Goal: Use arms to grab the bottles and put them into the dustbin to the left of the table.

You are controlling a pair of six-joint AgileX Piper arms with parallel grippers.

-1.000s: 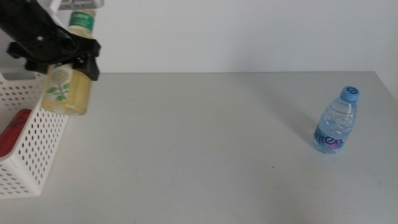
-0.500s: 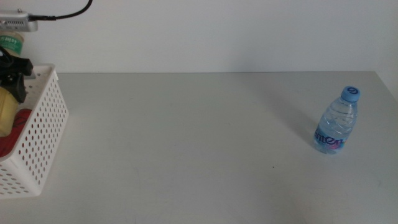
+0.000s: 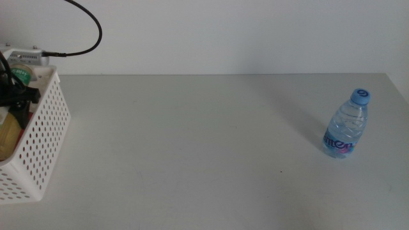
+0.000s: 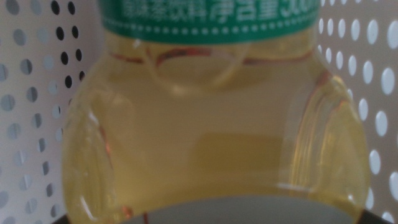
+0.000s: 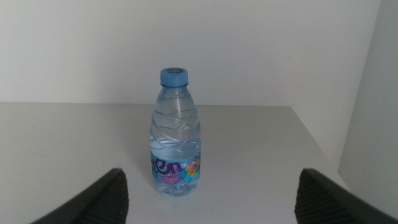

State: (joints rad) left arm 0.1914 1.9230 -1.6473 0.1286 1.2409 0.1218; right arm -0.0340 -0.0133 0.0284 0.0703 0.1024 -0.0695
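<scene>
My left gripper (image 3: 18, 102) is down inside the white perforated dustbin (image 3: 45, 140) at the table's far left, shut on the yellow tea bottle (image 3: 7, 135). In the left wrist view the bottle (image 4: 211, 143) fills the picture with its green label band on top, and the bin's holed walls (image 4: 373, 93) stand on both sides. The small clear water bottle with a blue cap (image 3: 345, 124) stands upright at the right of the grey table (image 3: 192, 140). My right gripper (image 5: 211, 182) is open, low over the table, facing that bottle (image 5: 176, 134) from a short way off. The red can is hidden.
A thick black cable (image 3: 89, 25) arcs above the bin against the white back wall. The table's right edge lies just past the water bottle. A white wall rises close on the bottle's right in the right wrist view (image 5: 373, 93).
My left gripper carried the yellow tea bottle left from beside the bin's rim to over the bin, then lowered it inside. The water bottle has not moved.
</scene>
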